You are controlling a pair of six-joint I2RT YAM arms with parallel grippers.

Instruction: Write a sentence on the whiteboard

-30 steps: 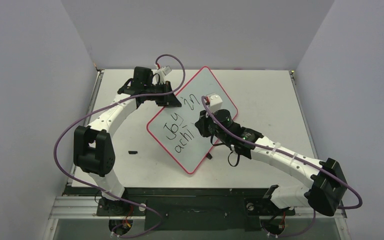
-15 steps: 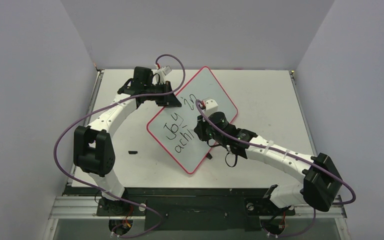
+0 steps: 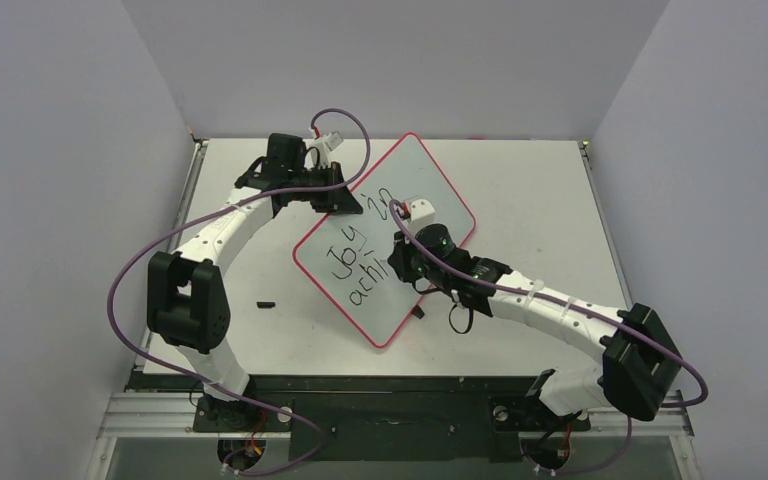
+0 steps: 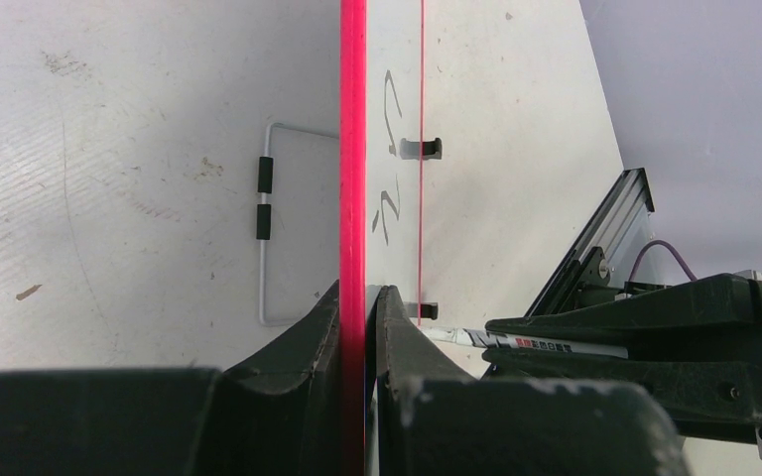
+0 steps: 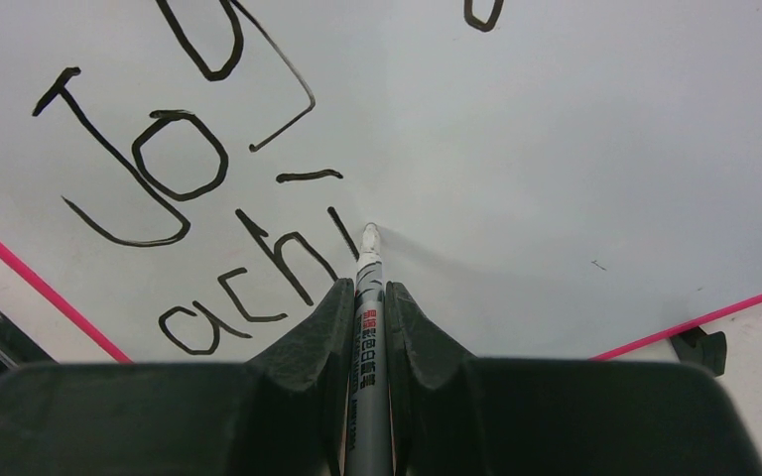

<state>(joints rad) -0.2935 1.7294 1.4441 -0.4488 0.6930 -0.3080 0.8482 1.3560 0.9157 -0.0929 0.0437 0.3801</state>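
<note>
The whiteboard (image 3: pixel 435 190), pale with a thin red rim, stands tilted at the middle of the table. My left gripper (image 3: pixel 344 201) is shut on its upper left edge, and the red rim (image 4: pixel 353 149) runs between the left gripper (image 4: pixel 357 297) fingers. The sentence (image 3: pixel 352 262) reads "Joy in" over "achi" in black. My right gripper (image 5: pixel 368 290) is shut on a grey marker (image 5: pixel 367 327). The marker's tip (image 5: pixel 369 234) touches the board just right of the "i" in "achi" (image 5: pixel 248 278). The right gripper (image 3: pixel 403 262) hangs over the board's middle.
A wire stand's black sleeves show on the table left of the board. A black clip (image 3: pixel 418 312) sits by the board's lower edge. The wire stand (image 4: pixel 266 238) rests behind the board. Grey walls enclose the table on three sides.
The right wrist has tipped down and shifted slightly left and nearer over the board, and its elbow has moved left. The left arm and the board have stayed still.
</note>
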